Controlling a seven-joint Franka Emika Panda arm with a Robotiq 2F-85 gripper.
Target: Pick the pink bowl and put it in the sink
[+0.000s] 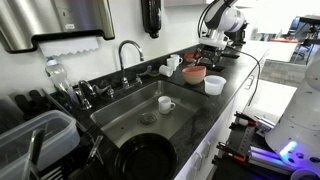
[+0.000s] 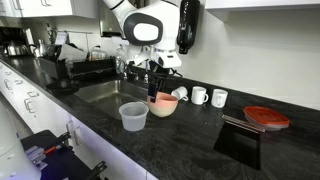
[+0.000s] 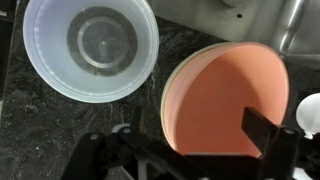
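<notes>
A Robotiq gripper [image 3: 193, 138] is hanging low over a black speckled stone countertop [image 3: 30, 120]. Its dark fingers [image 3: 262, 130] are spreading wide across the near rim of the round salmon-pink bowl [image 3: 225, 95], one over the bowl's inside and one outside it. Whether either finger is touching the rim cannot be told.

Just beside the bowl, in the wrist view, a round translucent plastic tub [image 3: 90, 45] is sitting upright.

In an exterior view the gripper [image 2: 155, 88] is showing directly above the pink bowl [image 2: 163, 106], with the tub [image 2: 133, 117] in front. Behind, three white mugs [image 2: 199, 96] are sitting in a row, one tipped on its side, and a reddish bowl [image 2: 265, 117] is resting well apart; the wrist camera is showing neither.

An exterior view is looking into the rectangular stainless-steel sink [image 1: 125, 112]. There a small white cup [image 1: 166, 103] is sitting under the curved chrome faucet [image 1: 127, 52], with a round black pan [image 1: 145, 158] nearer the lens. The pink bowl [image 1: 194, 73] is lying on the counter beyond the basin.
</notes>
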